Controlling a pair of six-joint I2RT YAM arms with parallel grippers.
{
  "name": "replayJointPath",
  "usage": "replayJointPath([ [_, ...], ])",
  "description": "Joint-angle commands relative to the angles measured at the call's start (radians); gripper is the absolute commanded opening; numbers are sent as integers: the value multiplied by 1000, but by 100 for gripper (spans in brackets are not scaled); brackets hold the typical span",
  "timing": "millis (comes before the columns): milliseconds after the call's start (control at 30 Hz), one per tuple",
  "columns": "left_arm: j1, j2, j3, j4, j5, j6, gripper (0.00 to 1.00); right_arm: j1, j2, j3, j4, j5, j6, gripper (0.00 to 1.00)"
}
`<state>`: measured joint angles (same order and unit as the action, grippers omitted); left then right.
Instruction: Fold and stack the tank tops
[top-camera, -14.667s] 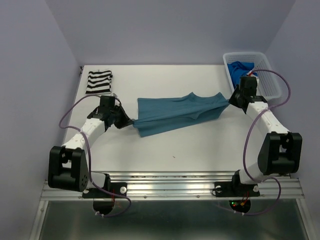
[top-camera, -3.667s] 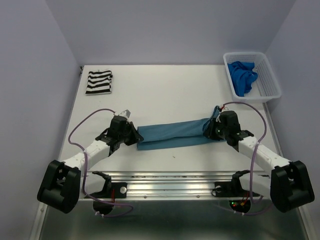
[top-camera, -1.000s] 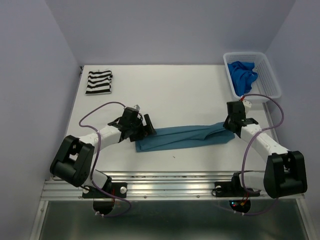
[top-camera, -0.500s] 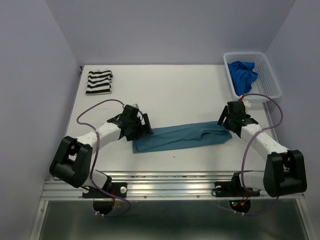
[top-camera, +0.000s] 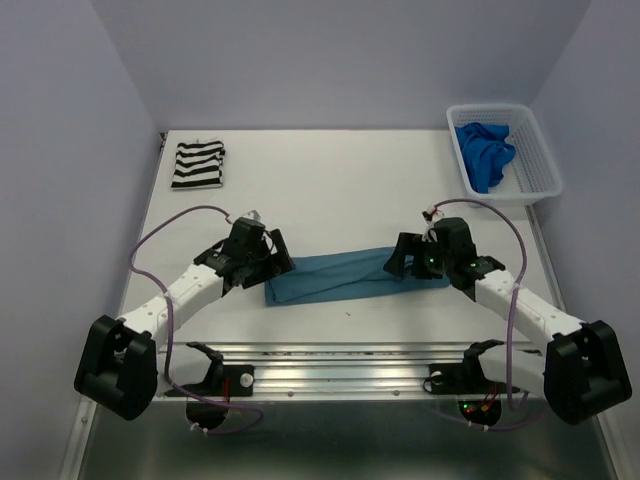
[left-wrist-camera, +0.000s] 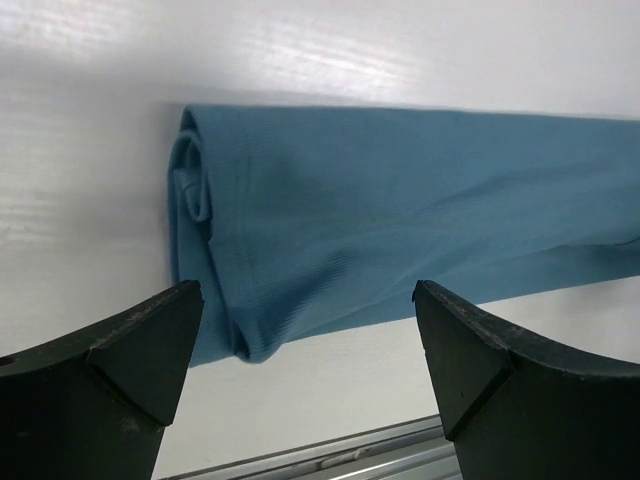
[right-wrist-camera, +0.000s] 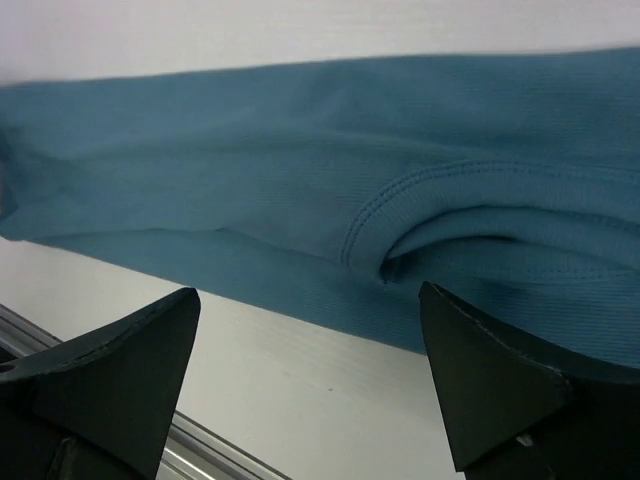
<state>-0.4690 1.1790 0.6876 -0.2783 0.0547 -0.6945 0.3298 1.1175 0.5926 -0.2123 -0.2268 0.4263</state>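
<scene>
The basket (top-camera: 533, 163) holds the royal blue top (top-camera: 483, 152).

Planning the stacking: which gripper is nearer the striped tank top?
Left. The left gripper is diagonally near-right of the striped tank top, at one end of the teal top; the right gripper is at the other end.

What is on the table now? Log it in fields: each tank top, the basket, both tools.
teal top: folded into a long strip, flat on the table, near the front edge
striped top: folded, far left corner
royal blue top: bunched in the basket
basket: white, far right corner
left tool: open, at the strip's left end, holding nothing
right tool: open, at the strip's right end, holding nothing
</scene>
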Motion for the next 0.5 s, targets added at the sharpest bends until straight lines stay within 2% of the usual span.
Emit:
replayJointPath([
  [0, 4, -21, -89, 10, 4, -63, 97, 55, 27, -28, 114, -97, -11, 95],
  [100, 4, -3, -105, 39, 26, -71, 90, 78, 71, -30, 152, -89, -17, 92],
  [133, 4, 5, -106, 45, 33, -72, 84, 78, 86, -28, 159, -83, -20, 91],
  [267, 4, 27, -118, 59, 47, -79, 73, 78, 139, -20, 160, -28, -35, 87],
  [300, 4, 25, -129, 60, 53, -85, 66, 78, 142, -20, 157, -17, -40, 86],
  [467, 3, -10, -146, 57, 80, -85, 61, 78, 146, -27, 137, 21, -46, 84],
])
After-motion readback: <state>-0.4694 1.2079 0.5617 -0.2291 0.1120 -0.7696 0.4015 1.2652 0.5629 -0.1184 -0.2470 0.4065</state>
